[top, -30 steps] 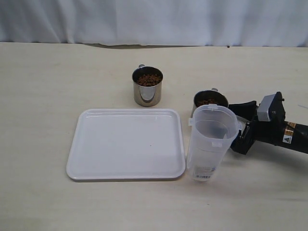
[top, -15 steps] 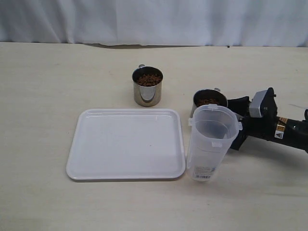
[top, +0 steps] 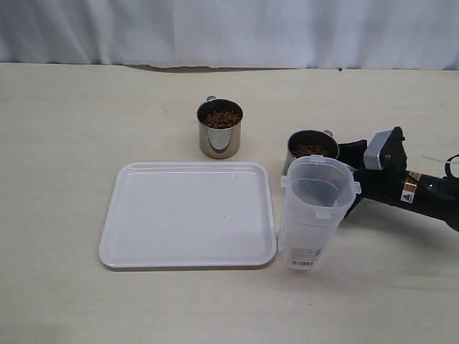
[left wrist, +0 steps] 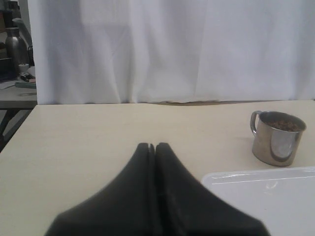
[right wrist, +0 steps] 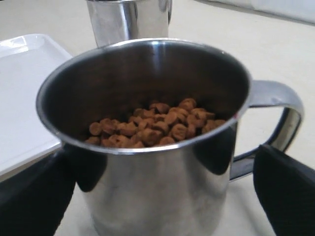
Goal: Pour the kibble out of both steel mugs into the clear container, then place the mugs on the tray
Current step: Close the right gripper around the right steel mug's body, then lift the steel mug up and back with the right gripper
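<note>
Two steel mugs hold reddish-brown kibble [right wrist: 157,123]. One mug [top: 220,129] stands behind the white tray [top: 188,213]. The other mug [top: 312,149] stands just behind the empty clear container [top: 312,215], at the tray's right. My right gripper [top: 349,175] is open and lies low on the table, its fingers on either side of that mug [right wrist: 152,162]; one finger [right wrist: 285,187] is near the handle. The container hides part of the gripper. My left gripper [left wrist: 152,146] is shut and empty, out of the exterior view, with the far mug [left wrist: 276,138] ahead of it.
A white curtain [top: 229,32] closes off the back of the beige table [top: 64,129]. The right arm [top: 423,192] stretches in low from the right edge. In the right wrist view the far mug [right wrist: 129,17] and the tray's corner [right wrist: 24,98] lie beyond the near mug.
My right gripper has slid toward the near mug, and its open fingers now reach along the mug's sides. That mug has turned slightly; the far mug, container and tray have not moved.
</note>
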### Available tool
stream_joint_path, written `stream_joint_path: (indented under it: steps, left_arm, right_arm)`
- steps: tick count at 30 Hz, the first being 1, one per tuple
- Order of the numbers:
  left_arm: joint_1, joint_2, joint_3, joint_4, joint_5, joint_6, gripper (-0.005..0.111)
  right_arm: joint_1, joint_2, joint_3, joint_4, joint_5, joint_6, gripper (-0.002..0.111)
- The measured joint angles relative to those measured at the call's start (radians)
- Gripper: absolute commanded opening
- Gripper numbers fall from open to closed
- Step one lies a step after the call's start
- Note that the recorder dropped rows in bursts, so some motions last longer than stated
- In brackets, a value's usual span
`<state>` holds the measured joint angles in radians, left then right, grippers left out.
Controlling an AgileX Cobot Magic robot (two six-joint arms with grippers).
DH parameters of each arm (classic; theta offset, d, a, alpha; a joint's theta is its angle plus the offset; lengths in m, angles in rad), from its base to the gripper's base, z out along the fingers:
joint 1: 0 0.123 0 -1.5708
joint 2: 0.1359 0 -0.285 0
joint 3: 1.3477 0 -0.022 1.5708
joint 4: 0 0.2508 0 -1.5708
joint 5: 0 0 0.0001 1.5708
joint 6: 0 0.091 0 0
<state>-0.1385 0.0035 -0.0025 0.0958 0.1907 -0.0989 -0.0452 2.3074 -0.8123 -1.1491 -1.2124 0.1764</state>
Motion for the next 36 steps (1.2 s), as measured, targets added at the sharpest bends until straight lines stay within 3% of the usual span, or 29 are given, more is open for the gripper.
stream_joint_path:
  steps: [14, 21, 34, 36]
  left_arm:
    - [0.000, 0.000, 0.000, 0.000, 0.000, 0.000, 0.000]
    - [0.000, 0.000, 0.000, 0.000, 0.000, 0.000, 0.000]
    - [0.000, 0.000, 0.000, 0.000, 0.000, 0.000, 0.000]
    - [0.000, 0.000, 0.000, 0.000, 0.000, 0.000, 0.000]
  right_arm:
    - [0.035, 0.005, 0.000, 0.065, -0.002, 0.000, 0.076]
    - [0.040, 0.050, -0.025, 0.101, -0.003, 0.000, 0.081]
    - [0.069, 0.066, -0.078, 0.112, -0.003, 0.000, 0.081]
    - [0.069, 0.080, -0.078, 0.112, -0.003, 0.000, 0.077]
